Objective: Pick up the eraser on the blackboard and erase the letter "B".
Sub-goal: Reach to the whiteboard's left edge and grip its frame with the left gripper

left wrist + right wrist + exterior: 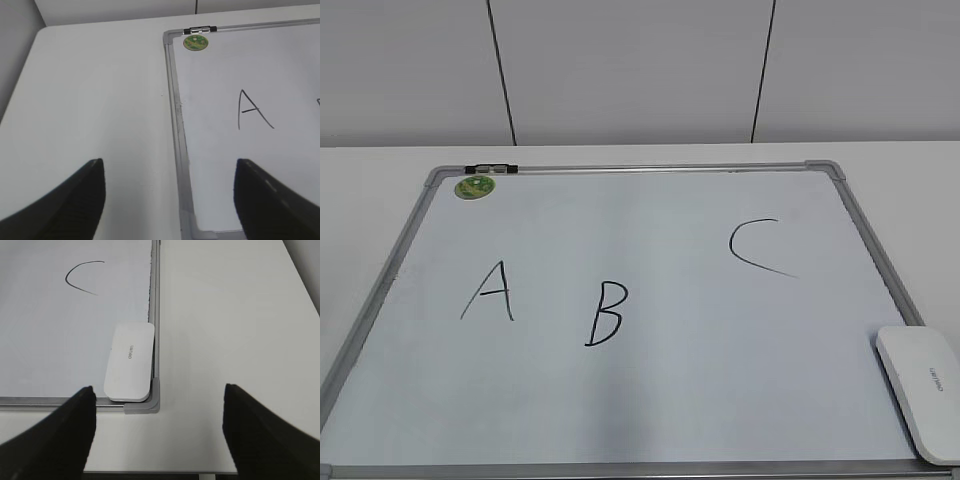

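Observation:
The white eraser (923,388) lies on the blackboard (650,410) in its near right corner; it also shows in the right wrist view (129,361). The black letter "B" (606,314) is in the board's lower middle, between "A" (490,292) and "C" (758,247). My right gripper (159,430) is open and empty, above the table just in front of the board's corner, apart from the eraser. My left gripper (170,192) is open and empty over the board's near left edge (176,120). Neither gripper shows in the exterior view.
A small round green magnet (474,186) and a black clip (491,169) sit at the board's far left corner. The board lies flat on a white table (90,100). The table's near edge (160,472) is close under the right gripper.

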`<state>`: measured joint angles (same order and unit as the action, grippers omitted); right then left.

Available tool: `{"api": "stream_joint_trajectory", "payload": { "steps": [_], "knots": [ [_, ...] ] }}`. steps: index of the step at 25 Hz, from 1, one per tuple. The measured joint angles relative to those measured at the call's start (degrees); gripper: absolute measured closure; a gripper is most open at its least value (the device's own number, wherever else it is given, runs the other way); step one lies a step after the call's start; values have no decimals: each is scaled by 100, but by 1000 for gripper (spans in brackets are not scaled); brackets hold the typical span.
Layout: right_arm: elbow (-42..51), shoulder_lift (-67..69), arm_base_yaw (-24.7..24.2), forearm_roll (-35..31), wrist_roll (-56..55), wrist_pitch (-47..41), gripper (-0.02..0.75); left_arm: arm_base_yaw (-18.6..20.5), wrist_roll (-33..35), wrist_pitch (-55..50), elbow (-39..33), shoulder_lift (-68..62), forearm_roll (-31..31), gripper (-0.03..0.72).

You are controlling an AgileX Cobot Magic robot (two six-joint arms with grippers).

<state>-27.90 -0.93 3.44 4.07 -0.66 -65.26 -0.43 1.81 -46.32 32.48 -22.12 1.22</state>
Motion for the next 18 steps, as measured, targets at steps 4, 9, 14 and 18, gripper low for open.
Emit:
{"api": "stream_joint_trajectory", "payload": {
  "steps": [4,9,14,18],
  "knots": [
    [0,0,0,0,0,0,151,0,0,527,8,-1106,323,99],
    [0,0,0,0,0,0,151,0,0,736,280,-2579,342,99],
    [0,0,0,0,0,0,151,0,20,642,959,-4149,342,99],
    [0,0,0,0,0,0,151,0,92,409,1745,-5228,347,99]
  ]
}}
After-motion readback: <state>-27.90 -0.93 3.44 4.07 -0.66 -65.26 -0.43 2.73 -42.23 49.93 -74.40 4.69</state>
